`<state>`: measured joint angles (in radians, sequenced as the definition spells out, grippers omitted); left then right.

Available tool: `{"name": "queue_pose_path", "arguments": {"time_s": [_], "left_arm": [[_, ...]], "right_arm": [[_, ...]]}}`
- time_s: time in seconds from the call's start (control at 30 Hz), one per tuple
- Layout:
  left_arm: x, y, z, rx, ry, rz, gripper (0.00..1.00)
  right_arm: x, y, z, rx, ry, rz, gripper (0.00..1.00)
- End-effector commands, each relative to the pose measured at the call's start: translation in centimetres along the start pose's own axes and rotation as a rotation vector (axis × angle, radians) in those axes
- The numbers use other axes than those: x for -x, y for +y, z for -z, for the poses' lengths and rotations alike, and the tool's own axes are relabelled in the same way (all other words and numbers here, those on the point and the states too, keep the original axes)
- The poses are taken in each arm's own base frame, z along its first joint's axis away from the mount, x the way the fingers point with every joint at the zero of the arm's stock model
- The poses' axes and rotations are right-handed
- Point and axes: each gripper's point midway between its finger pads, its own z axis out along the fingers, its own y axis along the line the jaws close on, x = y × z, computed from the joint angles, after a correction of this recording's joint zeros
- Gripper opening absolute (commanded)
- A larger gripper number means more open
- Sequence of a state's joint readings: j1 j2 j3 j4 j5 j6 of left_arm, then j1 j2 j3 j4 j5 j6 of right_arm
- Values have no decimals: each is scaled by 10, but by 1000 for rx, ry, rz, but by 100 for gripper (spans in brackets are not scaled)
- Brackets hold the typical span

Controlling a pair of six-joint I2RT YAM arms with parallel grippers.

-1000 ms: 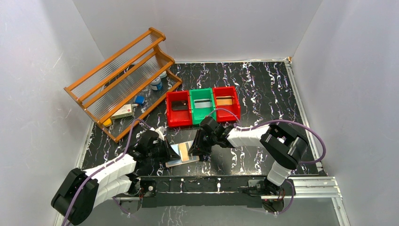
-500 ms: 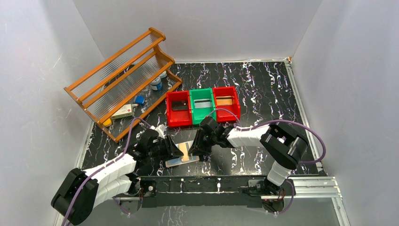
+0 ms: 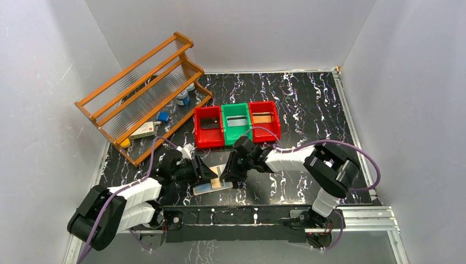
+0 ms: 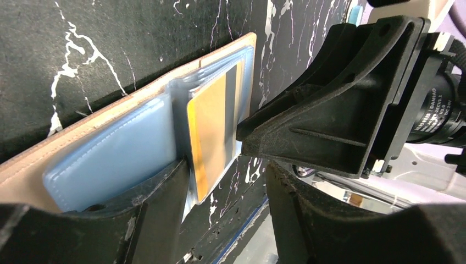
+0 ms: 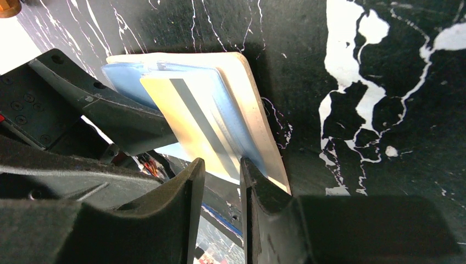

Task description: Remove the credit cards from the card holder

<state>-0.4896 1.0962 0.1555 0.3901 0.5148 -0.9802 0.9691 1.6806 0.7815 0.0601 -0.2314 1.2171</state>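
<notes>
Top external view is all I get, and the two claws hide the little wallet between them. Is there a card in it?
Observer: Yes. The left wrist view shows an orange-gold card with a dark stripe, partway out of a pale blue sleeve of the card holder.
Operator: Is a claw holding it?
Observer: In the right wrist view, the right gripper looks closed on the card's near edge.
Operator: And the other claw?
Observer: The left gripper is open; one finger lies against the sleeve beside the card.

The marbled table (image 3: 308, 99) bears a rack (image 3: 144, 96), three bins (image 3: 237, 105) and the card holder (image 3: 209, 188).
</notes>
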Motion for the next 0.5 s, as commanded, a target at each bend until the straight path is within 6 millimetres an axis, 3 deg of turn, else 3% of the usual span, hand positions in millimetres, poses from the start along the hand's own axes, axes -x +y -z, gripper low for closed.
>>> {"name": "queue_pose_path", "arguments": {"time_s": [0.0,0.27,0.47], "left_arm": [[-5,16,-2,20,6,46,51],[-2,12,-2,-18,-12,61,25],[-3,-1,-1,-92,-10,59,19]], "right_arm": [[-4,-38,-10,-120,-4,-17,39],[-5,-39,-11,-114,6,-18,39],[-5,-38,-11,-110,9,-20,39]]}}
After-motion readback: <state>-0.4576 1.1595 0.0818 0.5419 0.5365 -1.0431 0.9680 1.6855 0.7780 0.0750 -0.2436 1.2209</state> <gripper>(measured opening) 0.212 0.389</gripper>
